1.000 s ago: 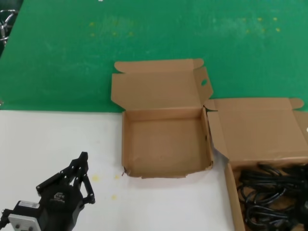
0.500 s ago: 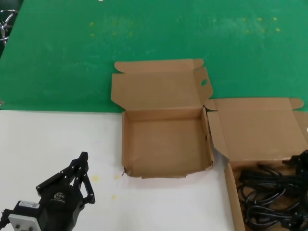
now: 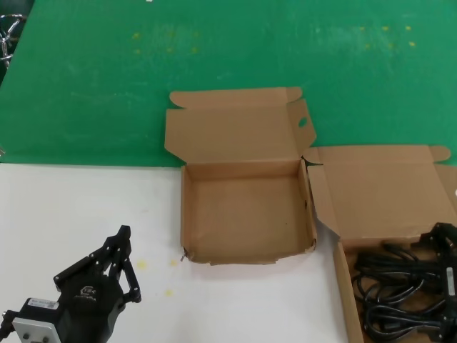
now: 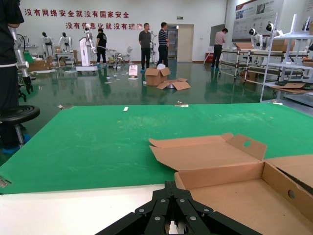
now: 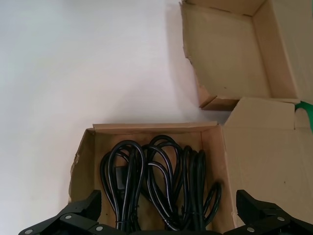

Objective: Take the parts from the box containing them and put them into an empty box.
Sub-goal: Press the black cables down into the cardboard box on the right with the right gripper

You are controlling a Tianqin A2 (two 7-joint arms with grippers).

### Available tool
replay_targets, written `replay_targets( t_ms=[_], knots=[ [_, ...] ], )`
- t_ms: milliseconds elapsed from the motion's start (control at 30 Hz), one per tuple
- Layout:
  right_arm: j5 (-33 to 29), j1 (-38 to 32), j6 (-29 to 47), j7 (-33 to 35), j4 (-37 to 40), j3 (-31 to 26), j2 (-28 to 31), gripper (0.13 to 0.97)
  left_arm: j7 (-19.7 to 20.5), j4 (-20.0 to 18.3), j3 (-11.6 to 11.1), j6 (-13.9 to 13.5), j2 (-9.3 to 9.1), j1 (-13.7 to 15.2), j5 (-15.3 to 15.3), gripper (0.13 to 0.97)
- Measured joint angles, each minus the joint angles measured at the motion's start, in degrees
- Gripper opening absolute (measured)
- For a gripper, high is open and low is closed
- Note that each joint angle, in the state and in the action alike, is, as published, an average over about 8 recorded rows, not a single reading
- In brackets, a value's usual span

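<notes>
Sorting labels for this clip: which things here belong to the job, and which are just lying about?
Job: power cords; box holding them; empty box; right gripper, open above the cords.
Lying about: left gripper, parked; green mat; distant cartons.

Both boxes are plain matt brown cardboard: the empty box point(image 3: 246, 214) shows a rough, torn front corner, and the box containing them point(image 5: 146, 128) has frayed paper edges. The parts point(image 5: 156, 181) are smooth black rubbery cords with a slight sheen (plugs look moulded plastic). The surface point(image 3: 78, 207) is matt white beside green matting point(image 3: 93, 78).
</notes>
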State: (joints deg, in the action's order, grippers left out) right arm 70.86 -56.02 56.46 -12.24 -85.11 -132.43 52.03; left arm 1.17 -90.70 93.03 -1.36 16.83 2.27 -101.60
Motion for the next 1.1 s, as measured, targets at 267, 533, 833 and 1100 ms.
replay_targets(
  t_ms=[267,533,833,1100],
  knots=[
    [-3.9,0.3,3.4,3.5,1.8,3.3,-3.7,0.966,0.0,0.0,0.0,0.0,0.0,0.0,0.0,0.134],
    [-7.9,0.7,4.3,6.2,4.0,5.7,-6.5,0.941,0.0,0.0,0.0,0.0,0.0,0.0,0.0,0.134],
    [-10.5,0.6,4.6,7.8,7.4,8.0,-9.0,0.9,0.0,0.0,0.0,0.0,0.0,0.0,0.0,0.134],
    [-11.3,1.0,4.5,8.6,9.4,9.5,-10.8,0.799,0.0,0.0,0.0,0.0,0.0,0.0,0.0,0.134]
  ],
)
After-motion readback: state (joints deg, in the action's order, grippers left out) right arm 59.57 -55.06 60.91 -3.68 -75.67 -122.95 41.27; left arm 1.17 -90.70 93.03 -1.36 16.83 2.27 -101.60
